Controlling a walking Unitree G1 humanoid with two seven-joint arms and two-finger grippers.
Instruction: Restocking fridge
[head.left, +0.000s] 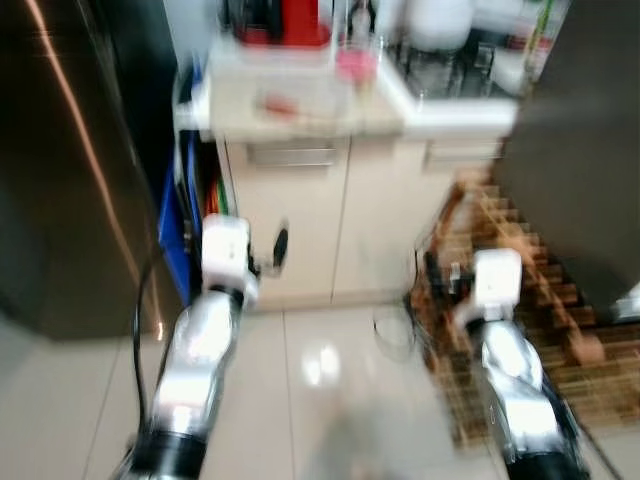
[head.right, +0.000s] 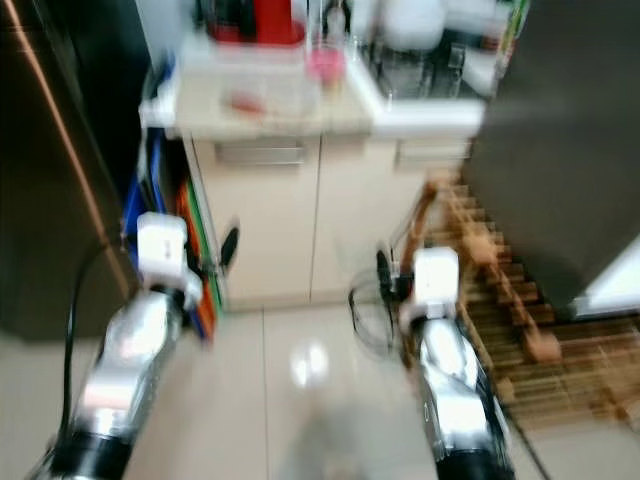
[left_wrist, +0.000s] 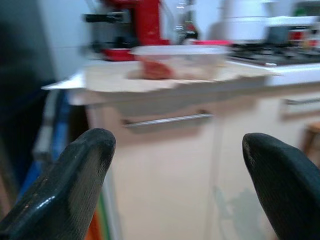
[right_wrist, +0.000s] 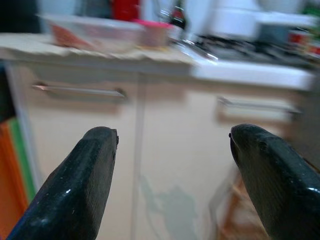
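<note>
Both jaws spread wide and empty, the left gripper and right gripper are held level toward the counter, where a clear food container waits beside the red appliance, evidently for collection and refrigeration.

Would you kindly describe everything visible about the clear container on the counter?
The clear container is a shallow, rectangular tub of see-through plastic, apparently lidded. It sits flat on the pale countertop, above the cupboard's metal handle. Something reddish lies inside towards one end. A red appliance stands behind it. Neither end effector touches it; blur hides finer detail.
</note>
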